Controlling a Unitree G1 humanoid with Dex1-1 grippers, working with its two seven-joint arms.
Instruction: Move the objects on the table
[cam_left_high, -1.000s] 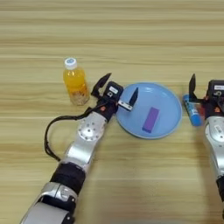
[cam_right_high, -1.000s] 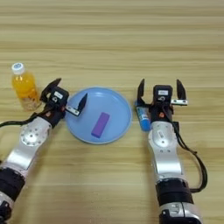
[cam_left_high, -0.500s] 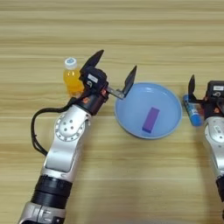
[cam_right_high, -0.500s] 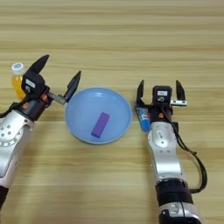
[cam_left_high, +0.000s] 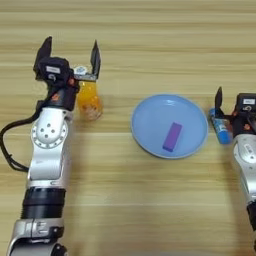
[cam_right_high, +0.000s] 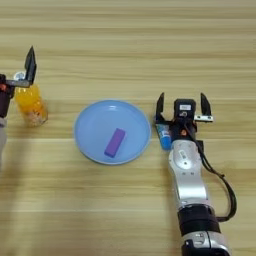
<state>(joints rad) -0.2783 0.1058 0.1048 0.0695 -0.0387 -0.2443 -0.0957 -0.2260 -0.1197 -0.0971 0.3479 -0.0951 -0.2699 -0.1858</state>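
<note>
Left gripper (cam_left_high: 70, 52) shifted left above bottle (cam_left_high: 88, 100), fingers spread

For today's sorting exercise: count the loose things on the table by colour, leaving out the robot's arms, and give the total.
Orange: 1, the bottle of orange drink
Purple: 1, the flat block lying in the plate
Light blue: 1, the plate
Blue: 1, a small tube-like item right of the plate
Total: 4

Left pincer (cam_left_high: 70, 55) spread wide beside orange bottle (cam_left_high: 89, 100); purple block (cam_left_high: 172, 136) on plate (cam_left_high: 150, 112).
</note>
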